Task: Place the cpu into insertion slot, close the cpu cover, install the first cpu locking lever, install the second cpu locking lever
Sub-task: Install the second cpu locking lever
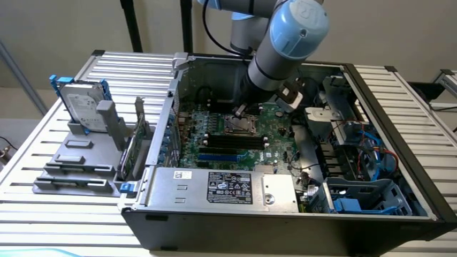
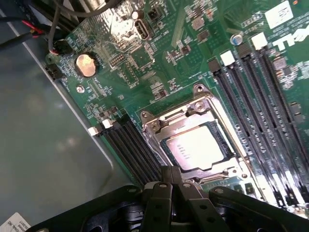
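- The small flat square cpu (image 2: 197, 147), with its dull silver metal top, already lies in the silver-rimmed square insertion slot (image 2: 150, 126) on the green circuit board (image 2: 178, 63), at about 12 o'clock from the long black memory slots (image 1: 232, 140) in the exterior view.
- The thin silvery hinged cpu cover (image 2: 212, 110) appears folded down around the chip, its cut-out centre leaving the metal top bare.
- The black gripper (image 2: 171, 186) hangs just over the socket's edge with its fingers drawn together, holding nothing.
- Handling, as a judgement: the chip is light, stiff and smooth, with a fragile contact side; it is best taken by its edges. The cover is thin, springy sheet metal, best pressed at its free end.
- The board lies flat inside an open dark-grey computer case (image 1: 286, 230), which rests on a ribbed white metal table (image 1: 43, 214).
- A grey hard drive (image 1: 82, 107) stands in a rack at 9 o'clock from the case.
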`<state>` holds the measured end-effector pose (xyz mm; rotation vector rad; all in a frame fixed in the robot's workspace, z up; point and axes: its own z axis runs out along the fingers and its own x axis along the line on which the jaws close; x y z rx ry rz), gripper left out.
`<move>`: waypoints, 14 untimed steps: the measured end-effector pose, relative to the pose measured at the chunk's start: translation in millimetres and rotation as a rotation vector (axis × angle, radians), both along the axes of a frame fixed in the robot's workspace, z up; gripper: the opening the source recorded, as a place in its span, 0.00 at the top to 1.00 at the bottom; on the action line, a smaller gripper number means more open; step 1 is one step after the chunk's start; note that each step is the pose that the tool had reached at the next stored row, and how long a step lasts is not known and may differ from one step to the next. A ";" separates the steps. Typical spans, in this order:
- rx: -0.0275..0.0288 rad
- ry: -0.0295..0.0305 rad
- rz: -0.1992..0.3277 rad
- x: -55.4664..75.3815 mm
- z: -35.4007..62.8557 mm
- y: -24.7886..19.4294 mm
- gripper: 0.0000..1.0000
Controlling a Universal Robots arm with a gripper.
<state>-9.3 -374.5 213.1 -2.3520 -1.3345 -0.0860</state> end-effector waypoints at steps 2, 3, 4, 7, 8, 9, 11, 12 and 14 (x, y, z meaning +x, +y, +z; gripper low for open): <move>-0.0023 0.0000 0.000 0.0 1.8 -5.3 0.89; -0.0032 0.0000 0.000 0.0 2.8 -8.0 0.89; -0.0042 0.0000 0.000 0.0 3.8 -10.5 0.89; -0.0064 0.0000 0.000 -0.1 6.8 -18.4 0.89; -0.0072 0.0000 0.000 -0.2 7.9 -20.9 0.89; -0.0079 0.0000 0.000 -0.3 8.9 -23.3 0.89; -0.0095 0.0000 0.000 -0.7 11.0 -27.9 0.89; -0.0102 0.0000 0.000 -1.1 12.0 -30.0 0.89; -0.0123 0.0000 0.000 -2.3 13.5 -33.5 0.89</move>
